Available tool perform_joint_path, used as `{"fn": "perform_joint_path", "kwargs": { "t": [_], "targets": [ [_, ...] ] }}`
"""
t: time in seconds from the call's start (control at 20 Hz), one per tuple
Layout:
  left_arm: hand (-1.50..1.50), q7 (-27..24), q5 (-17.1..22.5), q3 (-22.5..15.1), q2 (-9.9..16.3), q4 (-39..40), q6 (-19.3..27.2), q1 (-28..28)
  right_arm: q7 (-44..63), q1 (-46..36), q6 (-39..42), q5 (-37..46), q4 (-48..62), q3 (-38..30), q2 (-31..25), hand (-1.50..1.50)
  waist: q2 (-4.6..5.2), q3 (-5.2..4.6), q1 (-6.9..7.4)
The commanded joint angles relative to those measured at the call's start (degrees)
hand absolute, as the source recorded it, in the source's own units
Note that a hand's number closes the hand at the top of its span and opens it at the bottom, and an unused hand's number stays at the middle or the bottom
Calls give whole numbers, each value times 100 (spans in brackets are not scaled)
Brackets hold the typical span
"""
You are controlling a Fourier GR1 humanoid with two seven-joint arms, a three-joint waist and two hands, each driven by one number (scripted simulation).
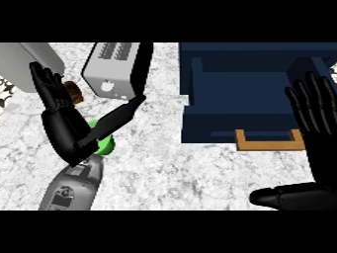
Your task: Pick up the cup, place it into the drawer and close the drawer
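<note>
Left hand (67, 126) over green cup (102, 141)
Both hands open, fingers straight; right hand (320, 143) beside the open blue drawer (236, 99).

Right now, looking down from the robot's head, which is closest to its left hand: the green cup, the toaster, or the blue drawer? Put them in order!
From the left hand:
1. Green cup: right against the hand, mostly hidden behind it.
2. Toaster: just beyond, up and to the right on the counter.
3. Blue drawer: farthest, open, across on the right side, with its wooden handle facing the robot.
</note>
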Motion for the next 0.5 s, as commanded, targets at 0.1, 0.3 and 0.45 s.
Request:
{"fn": "perform_joint_path", "kwargs": {
  "t": [0.1,0.3,0.45],
  "targets": [
    [-150,309,-55,362,-5,437,75,-592,-149,-59,-45,137,146,75,131,-150,-3,1,12],
    [-150,-528,638,135,-5,550,324,13,-25,75,-154,380,-198,300,217,-150,0,-2,2],
    [-150,-922,987,-91,-5,458,450,377,-189,-194,-85,230,287,10,135,-150,1,-2,13]
  ]
}}
